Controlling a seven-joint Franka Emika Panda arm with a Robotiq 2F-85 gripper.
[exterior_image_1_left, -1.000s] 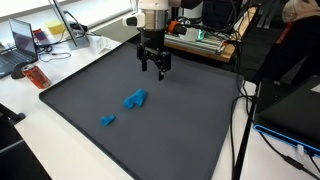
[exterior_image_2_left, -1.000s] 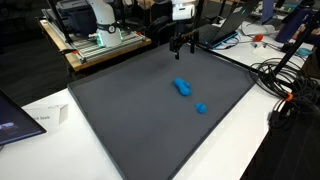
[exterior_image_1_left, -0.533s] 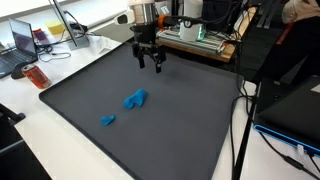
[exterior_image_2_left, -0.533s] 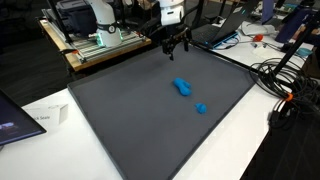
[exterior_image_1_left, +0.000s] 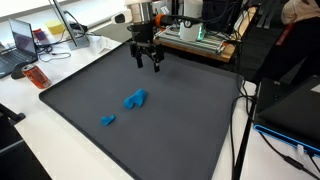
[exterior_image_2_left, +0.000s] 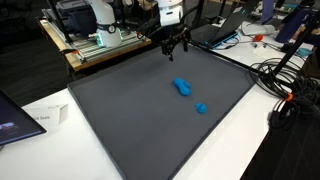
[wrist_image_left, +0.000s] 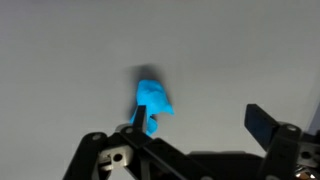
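Spread jaws hang over the far part of a dark mat, well apart from two blue blocks.

In both exterior views the jaws stand wide and hold nothing, at upper middle of the frame above the mat (exterior_image_1_left: 200, 120) covering the bench (exterior_image_1_left: 20, 110). The larger blue block (exterior_image_1_left: 135, 99) lies near frame centre, with a stretch of bare mat between it and the jaws. The small blue block (exterior_image_1_left: 107, 120) lies to its lower left, apart from it. Behind the jaws stands green-lit equipment (exterior_image_1_left: 200, 38). An orange item (exterior_image_1_left: 36, 77) and a laptop (exterior_image_1_left: 22, 40) sit at upper left, off the mat. Cables (exterior_image_2_left: 285, 85) trail at the right edge.
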